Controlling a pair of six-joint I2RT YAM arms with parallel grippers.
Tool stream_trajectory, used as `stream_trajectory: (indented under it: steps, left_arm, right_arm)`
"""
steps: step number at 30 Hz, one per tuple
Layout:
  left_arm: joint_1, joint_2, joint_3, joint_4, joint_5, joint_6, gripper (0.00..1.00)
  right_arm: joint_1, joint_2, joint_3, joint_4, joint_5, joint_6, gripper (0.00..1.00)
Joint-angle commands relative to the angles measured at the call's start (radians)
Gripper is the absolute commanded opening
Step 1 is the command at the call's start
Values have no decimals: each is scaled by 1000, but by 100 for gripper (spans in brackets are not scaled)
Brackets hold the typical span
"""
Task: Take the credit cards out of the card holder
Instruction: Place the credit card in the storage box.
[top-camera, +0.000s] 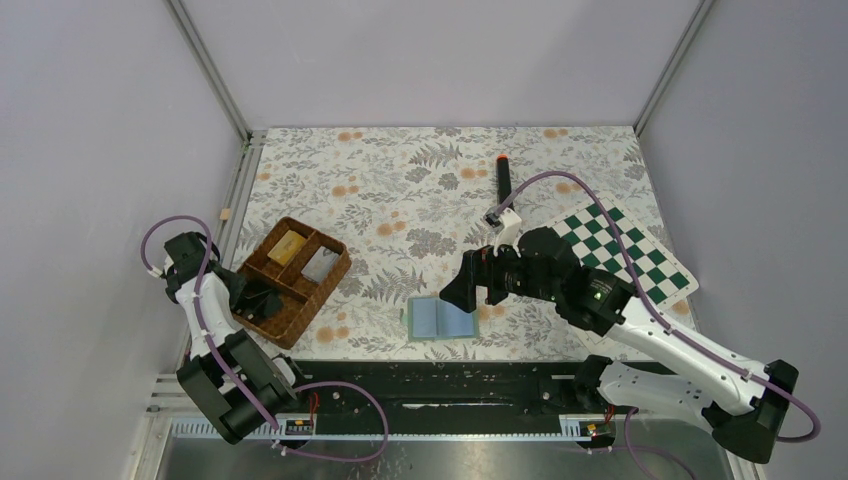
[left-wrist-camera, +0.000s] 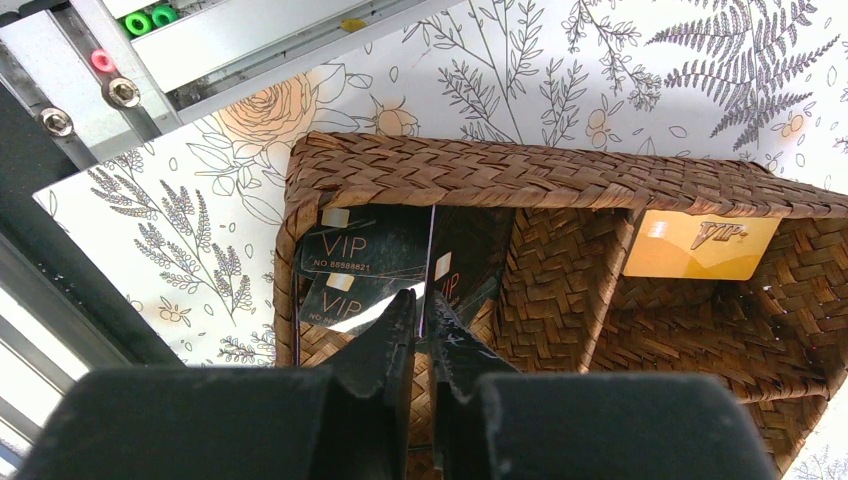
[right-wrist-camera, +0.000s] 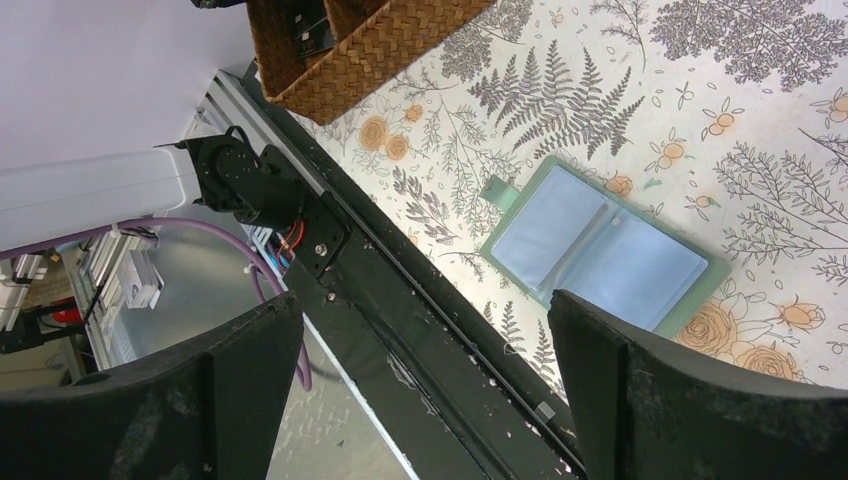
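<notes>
Several dark credit cards in wicker tray; left tool pinched on one card edgewise; right tool spread wide above opened card holder

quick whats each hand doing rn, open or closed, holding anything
left hand: closed on a dark credit card standing on edge in the wicker tray
right hand: open, holding nothing

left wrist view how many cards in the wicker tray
5: two overlapping dark VIP cards, a third dark card beside them, an edge-on card in the left gripper, a gold card farther right. Others may be hidden.
</notes>
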Motion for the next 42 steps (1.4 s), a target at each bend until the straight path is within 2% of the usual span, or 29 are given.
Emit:
stream_trajectory:
  steps: [1, 3, 8, 11, 21, 25, 28, 31, 42]
  left_arm:
    - [0, -19, 4, 20, -29, -2, 8]
    - [-1, -13, 1, 20, -30, -3, 8]
    - [-1, -2, 5, 18, -37, -8, 17]
    - [-1, 1, 6, 25, -37, -8, 20]
    - [-1, -17, -7, 51, -13, -7, 12]
    - [-1, -24, -20, 59, -9, -14, 12]
    - [-1, -30, -18, 51, -16, -14, 24]
    - [-2, -45, -27, 52, -22, -20, 28]
    - [-1, -17, -31, 67, -19, -30, 20]
  right_arm:
    - [-11, -30, 21, 27, -7, -10, 98]
    - [-11, -28, 22, 28, -9, -9, 98]
    - [-10, -26, 29, 28, -14, -7, 98]
    - [-11, -25, 34, 26, -18, -7, 98]
    - [-12, -48, 21, 30, -13, -3, 98]
    - [-12, -53, 18, 29, -14, 2, 98]
    - [-12, -61, 14, 29, -15, 2, 98]
    - [-12, -69, 9, 30, -8, 3, 98]
    - [-12, -76, 13, 28, -7, 5, 98]
